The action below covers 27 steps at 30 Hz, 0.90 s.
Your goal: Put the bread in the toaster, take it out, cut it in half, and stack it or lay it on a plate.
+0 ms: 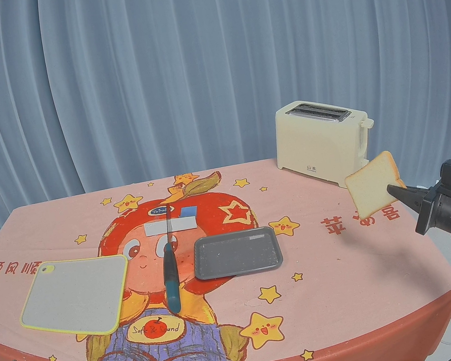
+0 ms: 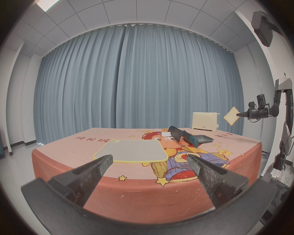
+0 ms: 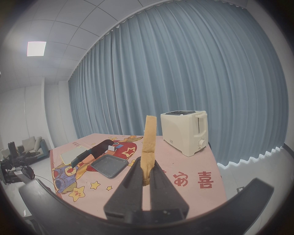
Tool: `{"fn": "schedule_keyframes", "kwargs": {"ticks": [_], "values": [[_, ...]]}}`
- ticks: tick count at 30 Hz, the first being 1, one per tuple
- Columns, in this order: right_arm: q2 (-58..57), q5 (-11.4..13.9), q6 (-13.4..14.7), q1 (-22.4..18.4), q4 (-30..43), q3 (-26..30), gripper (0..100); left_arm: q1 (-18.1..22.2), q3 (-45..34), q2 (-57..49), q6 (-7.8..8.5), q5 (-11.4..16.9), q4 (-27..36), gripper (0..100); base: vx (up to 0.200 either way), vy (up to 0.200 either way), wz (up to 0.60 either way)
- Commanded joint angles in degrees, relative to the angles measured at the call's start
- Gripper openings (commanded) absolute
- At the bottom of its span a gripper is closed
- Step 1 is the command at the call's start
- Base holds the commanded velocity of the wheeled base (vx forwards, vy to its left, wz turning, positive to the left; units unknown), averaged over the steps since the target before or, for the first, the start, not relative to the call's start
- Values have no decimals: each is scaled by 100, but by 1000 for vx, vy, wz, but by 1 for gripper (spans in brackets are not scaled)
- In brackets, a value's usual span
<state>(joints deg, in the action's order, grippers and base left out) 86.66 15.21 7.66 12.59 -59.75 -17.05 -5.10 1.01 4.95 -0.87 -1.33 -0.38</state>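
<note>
Pink cartoon tablecloth (image 1: 338,284) ahead: my right gripper (image 1: 396,189) pinches the pale square bread slice (image 1: 374,184) aloft, four o'clock of the cream two-slot toaster (image 1: 322,141); I'd raise it, align edge-on, lower straight.

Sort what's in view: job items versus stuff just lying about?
Job: bread slice, pinched in the right gripper; toaster; knife; cutting board; grey tray, probably serving as the plate.

Lying about: white card under the knife blade; blue card beside it.
</note>
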Motion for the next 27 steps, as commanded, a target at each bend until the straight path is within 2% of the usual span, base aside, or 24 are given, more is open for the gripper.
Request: {"fn": "schedule_keyframes", "kwargs": {"ticks": [1,16,27], "values": [[0,-1,-1,6,-2,0,0,0,-101,6,-1,1,-6,100,0,0,0],[-9,-1,-1,-29,-2,9,0,0,-101,6,-1,1,-6,100,0,0,0],[-123,-1,-194,-46,-2,97,0,0,-101,6,-1,1,-6,100,0,0,0]]}}
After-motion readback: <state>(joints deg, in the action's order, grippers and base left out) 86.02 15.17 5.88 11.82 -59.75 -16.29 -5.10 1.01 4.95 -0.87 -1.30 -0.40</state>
